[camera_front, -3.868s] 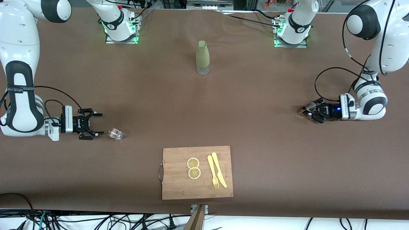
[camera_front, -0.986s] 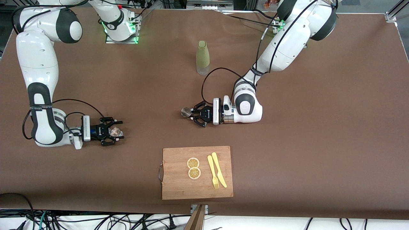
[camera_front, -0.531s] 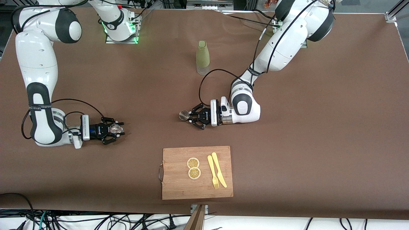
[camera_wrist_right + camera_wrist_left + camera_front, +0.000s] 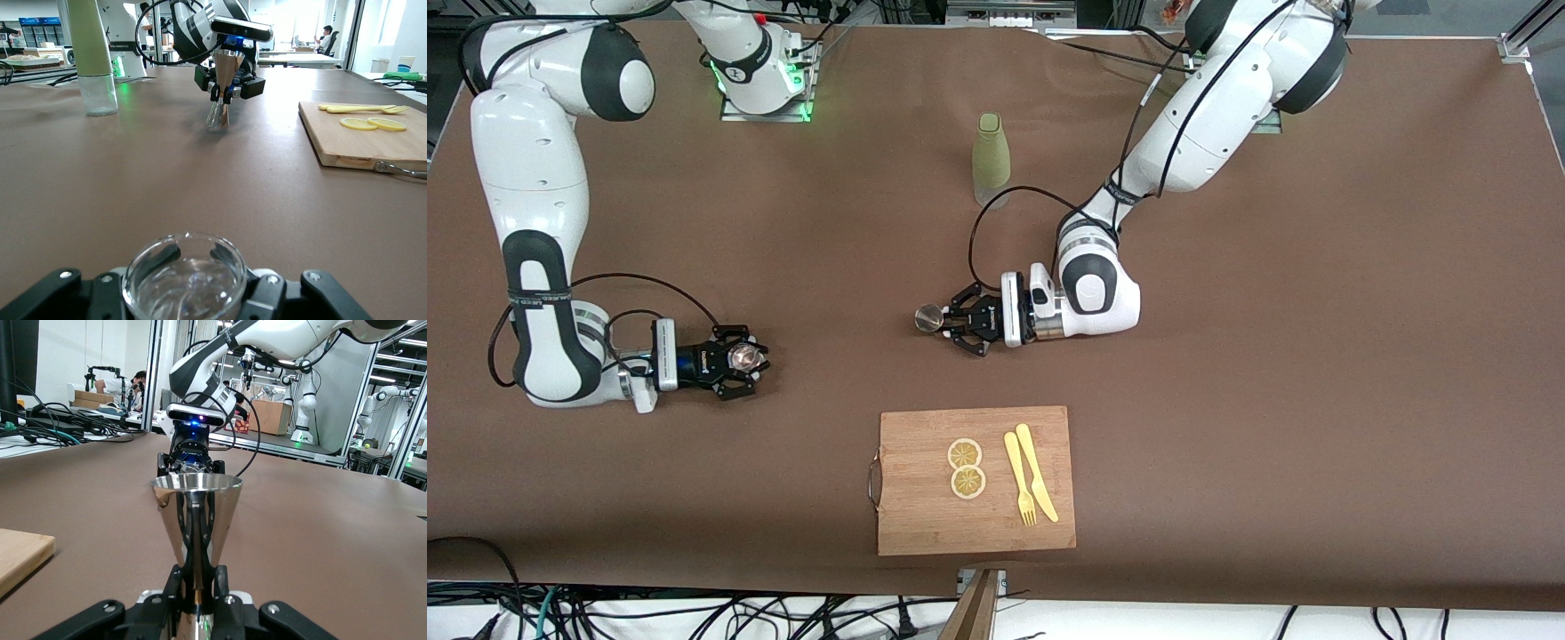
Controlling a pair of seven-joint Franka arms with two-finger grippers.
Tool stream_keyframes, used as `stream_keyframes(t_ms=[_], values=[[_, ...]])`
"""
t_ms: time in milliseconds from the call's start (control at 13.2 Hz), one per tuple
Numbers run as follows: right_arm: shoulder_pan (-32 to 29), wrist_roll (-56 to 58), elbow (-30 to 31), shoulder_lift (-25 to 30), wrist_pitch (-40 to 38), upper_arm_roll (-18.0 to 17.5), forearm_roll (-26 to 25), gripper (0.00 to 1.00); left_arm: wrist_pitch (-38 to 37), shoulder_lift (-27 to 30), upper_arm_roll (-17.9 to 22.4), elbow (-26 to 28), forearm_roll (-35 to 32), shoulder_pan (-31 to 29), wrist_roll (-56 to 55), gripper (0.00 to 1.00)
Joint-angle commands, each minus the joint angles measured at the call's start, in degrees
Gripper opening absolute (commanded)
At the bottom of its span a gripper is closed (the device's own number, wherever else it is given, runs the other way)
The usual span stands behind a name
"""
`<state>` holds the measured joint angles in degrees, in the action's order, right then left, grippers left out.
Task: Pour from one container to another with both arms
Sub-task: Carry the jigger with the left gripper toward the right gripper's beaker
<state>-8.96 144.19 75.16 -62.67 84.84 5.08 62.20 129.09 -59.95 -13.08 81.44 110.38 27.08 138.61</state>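
Brown cloth covers the table [image 4: 1316, 400]. White left arm [image 4: 1209, 116] reaches in from its base toward the table's middle, forearm low and level. White right arm [image 4: 534, 204] folds down from its base, wrist low at its own end of the table.

Wooden cutting board [image 4: 925, 507] is the landmark: it sits mid-table at the edge nearest the front camera, metal handle facing the right arm's end. On it lie two lemon slices [image 4: 966, 468] touching each other, with a yellow fork [image 4: 1017, 478] and a yellow knife [image 4: 1037, 473] side by side next to them.

Green-sleeved bottle [image 4: 991, 160] with a clear base stands upright, well farther from the front camera than the board, between the two arm bases.

Left gripper [image 4: 951, 322] hangs over the cloth farther from the camera than the board's handle end. Fingers are clamped on the narrow lower part of a shiny metal cone-shaped cup [image 4: 195, 513], which stands upright with its mouth up, clear of the table in the right wrist view.

Right gripper [image 4: 749, 358] is well off from the board toward the right arm's end. A small clear glass [image 4: 185, 277] sits upright between its fingers, which are drawn in close against its sides. Can't tell whether the glass is off the cloth.
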Motion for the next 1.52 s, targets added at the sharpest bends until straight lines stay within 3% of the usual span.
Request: stream_keyframes(t_ms=[0, 683, 1062, 1441], values=[[-0.8, 0.8, 0.2, -0.4, -0.8, -0.1, 0.6, 0.15, 2.4, -1.2, -0.2, -2.3, 2.4, 0.8, 2.6, 0.0], [-0.7, -2.8, 0.2, 0.1, -3.5, -0.1, 1.2, 0.09, 4.9, -1.7, -0.5, -3.3, 5.1, 2.0, 1.3, 0.0], [-0.5, -5.2, 0.7, 0.4, -8.4, -0.6, 6.2, 0.09, 5.2, -1.7, -0.5, -4.1, 5.0, 2.6, 0.9, 0.0], [3.5, -7.7, 7.7, 7.2, -7.0, -0.3, 11.5, 0.09, 6.6, -1.7, -0.5, -5.2, 4.9, 4.4, 0.5, 0.0]])
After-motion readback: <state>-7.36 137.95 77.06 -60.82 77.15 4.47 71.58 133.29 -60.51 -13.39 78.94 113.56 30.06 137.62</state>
